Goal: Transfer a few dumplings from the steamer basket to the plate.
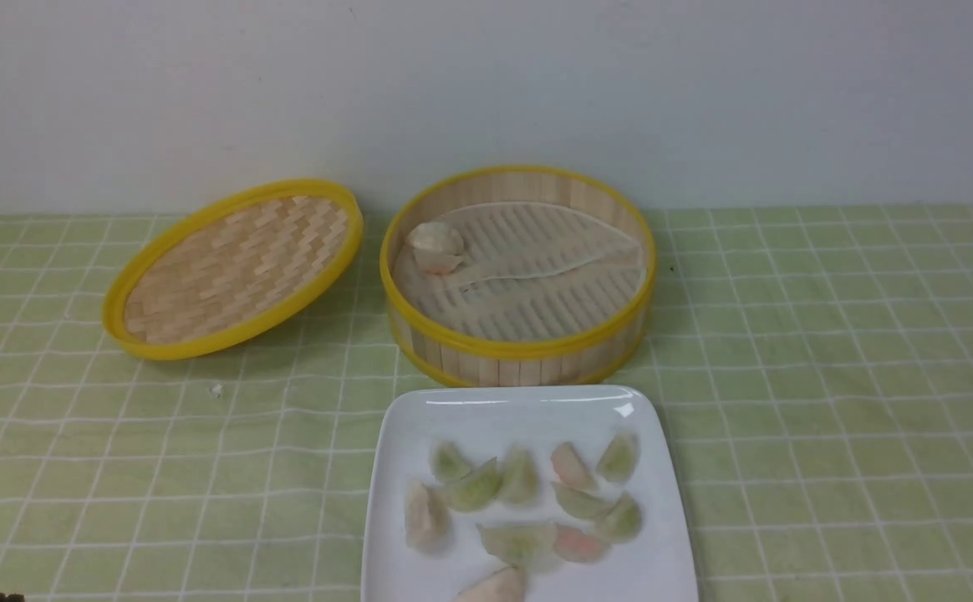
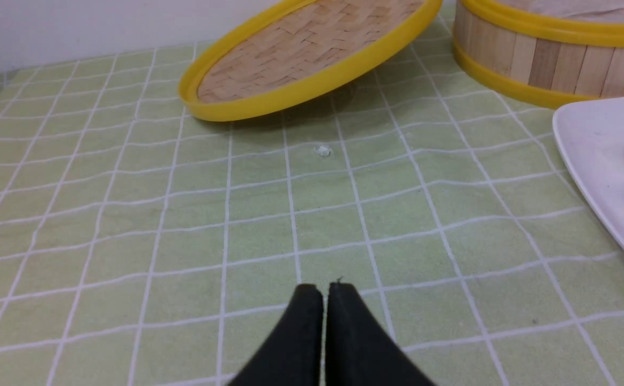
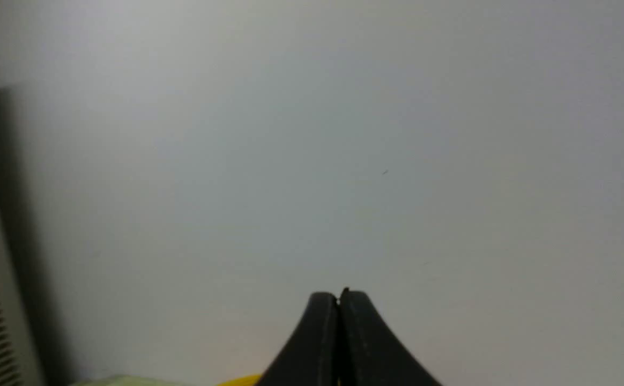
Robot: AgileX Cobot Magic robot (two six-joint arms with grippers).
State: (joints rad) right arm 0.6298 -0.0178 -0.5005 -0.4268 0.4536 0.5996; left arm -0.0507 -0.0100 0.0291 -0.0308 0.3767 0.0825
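Looking across the worktop (image 1: 829,351) from the front view, I count roughly ten pale green dumplings (image 1: 528,502) spread over the white square plate (image 1: 662,502), which sits at the near edge, just in front of the steamer basket (image 1: 518,347). The basket stands mid-worktop with its liner sheet (image 1: 537,251) rumpled across the slatted floor. One whitish lump (image 1: 435,244) remains at its left inner wall; I take it for a last dumpling, perhaps two stuck together, though I cannot be sure. The woven lid (image 1: 236,267) leans tilted to the left of the basket, one edge raised, and a small crumb (image 1: 216,390) lies on the checked cloth in front of it.

Neither arm shows in the front view. My left tool (image 2: 324,289) has its jaws pressed together on nothing, hovering low over bare cloth at the near left, with the lid ahead of it and the plate's corner off to its side. My right tool (image 3: 339,297) is likewise shut and empty, raised and pointing at the blank wall (image 3: 312,161), with only a sliver of yellow rim below it.

By my reading the transfer is essentially done: a few dumplings are already plated, and my left arm looks parked while the right is still moving. If I wanted the remaining piece, the next move would call for parting one tool's jaws, reaching over the basket rim to its left wall, and pinching gently so the soft skin does not tear or drag the liner.
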